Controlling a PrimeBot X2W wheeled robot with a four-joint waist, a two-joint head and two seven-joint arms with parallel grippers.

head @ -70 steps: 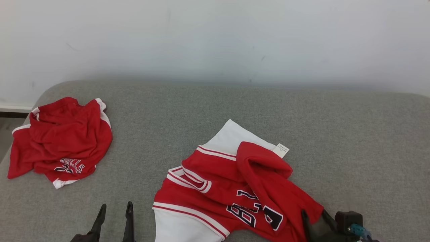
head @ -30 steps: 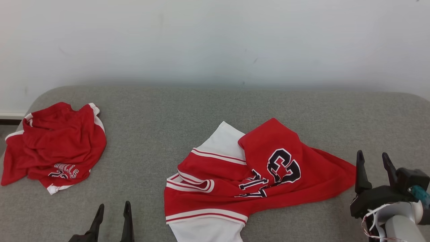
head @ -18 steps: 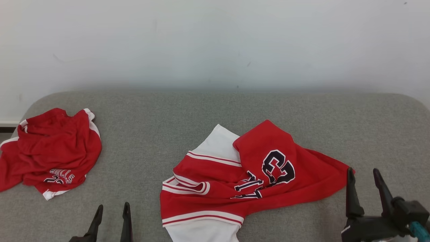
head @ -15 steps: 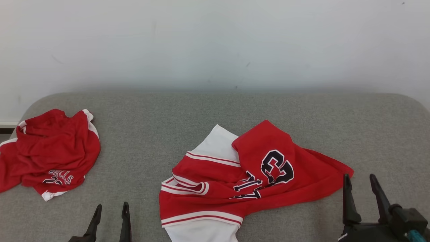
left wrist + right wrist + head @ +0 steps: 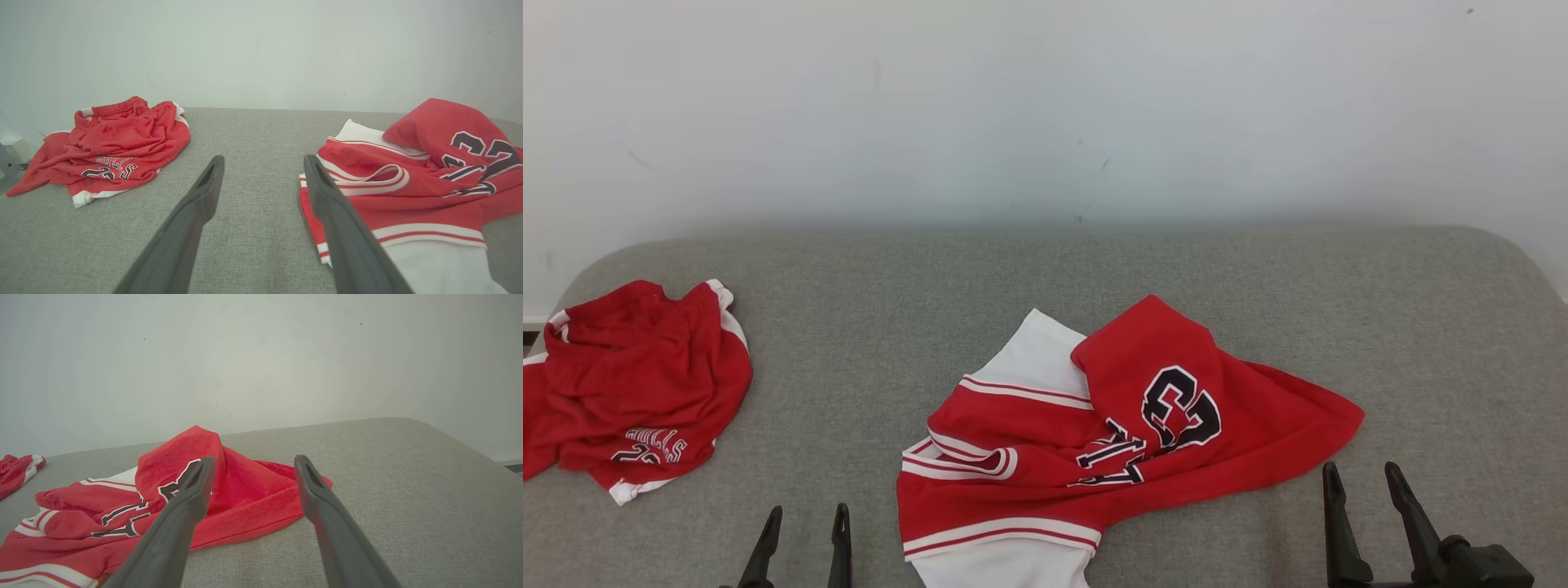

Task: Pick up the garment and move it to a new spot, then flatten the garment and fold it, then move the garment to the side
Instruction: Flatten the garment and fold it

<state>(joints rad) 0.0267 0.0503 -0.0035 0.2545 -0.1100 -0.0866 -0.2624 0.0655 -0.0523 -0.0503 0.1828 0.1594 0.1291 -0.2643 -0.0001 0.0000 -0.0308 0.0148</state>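
Long dark fingers of the left gripper point(image 5: 806, 510) are standing spread apart with nothing between them but the grey woven fabric surface point(image 5: 890, 310). The right gripper point(image 5: 1361, 469) is likewise holding its two fingers wide and released, gripping nothing.

Between the two grippers, the red-and-white sports jersey with dark outlined numerals point(image 5: 1029, 425) is lying rumpled on the grey surface. One red part is folding over the rest, and a white panel is showing at its far side and another at its near edge. In the head view its left edge is sitting just to the right of the left gripper's fingers, with a strip of grey between them. Its pointed red right corner is lying just beyond and to the left of the right gripper's fingertips, and is also apart from them.

In the left wrist view, the left gripper point(image 5: 263, 159) is pointing at bare grey surface, with the jersey point(image 5: 388, 192) lying off to the right of the fingers. In the right wrist view, the jersey's point(image 5: 245, 490) red corner is showing between the right gripper's point(image 5: 254, 459) fingers and spreading away to their left.

Well apart, at the far left of the surface, a crumpled red pair of shorts with white trim point(image 5: 645, 384) is lying in a heap below the plain white wall point(image 5: 1045, 106).
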